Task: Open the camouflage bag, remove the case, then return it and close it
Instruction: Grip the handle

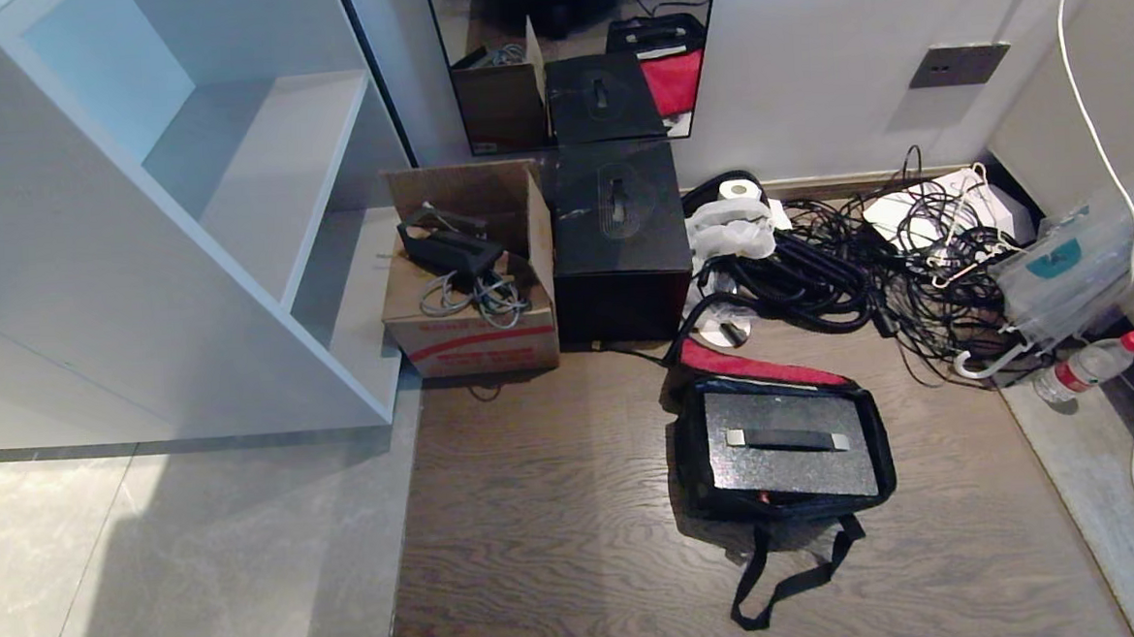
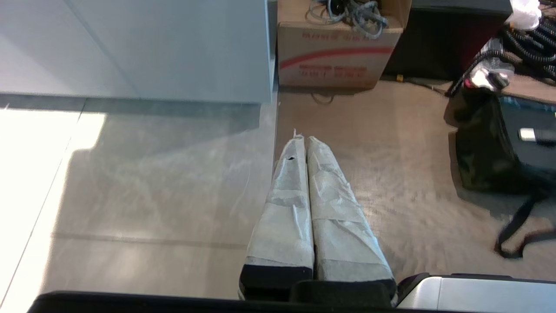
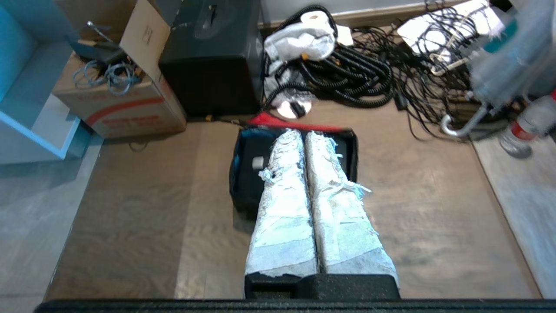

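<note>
White shelf unit (image 1: 231, 210) stood at left, smooth flat panels; wood-grain floor (image 1: 559, 542) ahead, pale tiles beside it. Cardboard box (image 1: 468, 285) with loose wires and a tall black cube box (image 1: 620, 248) sat against the wall, a tangle of black cables (image 1: 846, 265) to their right.

Camouflage bag (image 1: 785, 448) lay on the wood floor in front of the cube box, soft and boxy, lid flipped back showing red lining, strap slack toward the camera. The case (image 1: 789, 443) sat flat inside it, hard, rectangular, speckled black, handle with silver ends on top.

Judged stage: bag open; whether the case was yet to come out or already put back could not be told from this. Closing the lid and zip certainly remained.

Left gripper (image 2: 302, 139) hung over bare floor well left of the bag, taped fingers pressed together, nothing held. Right gripper (image 3: 302, 133) hovered short of the bag, fingers likewise together and empty
</note>
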### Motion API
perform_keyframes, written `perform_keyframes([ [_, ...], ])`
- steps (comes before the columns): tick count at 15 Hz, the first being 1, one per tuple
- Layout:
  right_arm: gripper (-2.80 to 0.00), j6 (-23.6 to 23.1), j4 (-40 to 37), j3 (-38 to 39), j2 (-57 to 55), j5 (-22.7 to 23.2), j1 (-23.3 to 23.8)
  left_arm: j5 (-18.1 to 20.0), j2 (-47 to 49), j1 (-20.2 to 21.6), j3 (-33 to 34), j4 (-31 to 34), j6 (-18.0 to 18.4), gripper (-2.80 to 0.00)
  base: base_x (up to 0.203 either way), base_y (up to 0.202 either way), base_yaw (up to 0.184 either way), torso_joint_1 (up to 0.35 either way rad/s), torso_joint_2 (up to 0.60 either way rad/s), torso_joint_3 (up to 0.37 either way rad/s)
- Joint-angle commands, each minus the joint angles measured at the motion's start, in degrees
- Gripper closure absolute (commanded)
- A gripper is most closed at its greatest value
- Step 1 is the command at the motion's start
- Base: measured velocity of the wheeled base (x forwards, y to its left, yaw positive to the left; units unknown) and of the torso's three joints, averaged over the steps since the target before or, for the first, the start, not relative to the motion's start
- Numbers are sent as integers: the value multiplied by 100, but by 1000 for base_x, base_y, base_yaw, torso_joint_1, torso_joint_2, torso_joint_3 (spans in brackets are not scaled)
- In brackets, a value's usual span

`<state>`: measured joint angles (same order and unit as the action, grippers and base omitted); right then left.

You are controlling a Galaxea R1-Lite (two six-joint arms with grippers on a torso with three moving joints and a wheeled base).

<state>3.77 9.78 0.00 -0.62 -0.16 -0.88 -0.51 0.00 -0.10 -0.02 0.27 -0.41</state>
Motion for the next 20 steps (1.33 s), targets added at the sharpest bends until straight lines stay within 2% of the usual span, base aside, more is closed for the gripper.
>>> perform_keyframes([
  [1, 0, 1, 7, 229, -8, -2, 0, 4, 0, 1, 2, 0, 6, 0, -192, 0, 3, 2, 8, 3],
  [3, 0, 1, 7, 229, -8, -2, 0, 2, 0, 1, 2, 0, 1, 0, -113, 0, 0, 4, 6, 2],
  [17, 0, 20, 37, 227, -10, 16, 0, -2, 0, 1, 2, 0, -8, 0, 0, 0, 0, 0, 0, 0],
  [19, 0, 84, -240, -239, -16, 22, 0, -2, 0, 1, 2, 0, -6, 0, 0, 0, 0, 0, 0, 0],
  [20, 0, 99, -735, -725, -16, 15, 0, -2, 0, 1, 2, 0, -11, 0, 0, 0, 0, 0, 0, 0],
])
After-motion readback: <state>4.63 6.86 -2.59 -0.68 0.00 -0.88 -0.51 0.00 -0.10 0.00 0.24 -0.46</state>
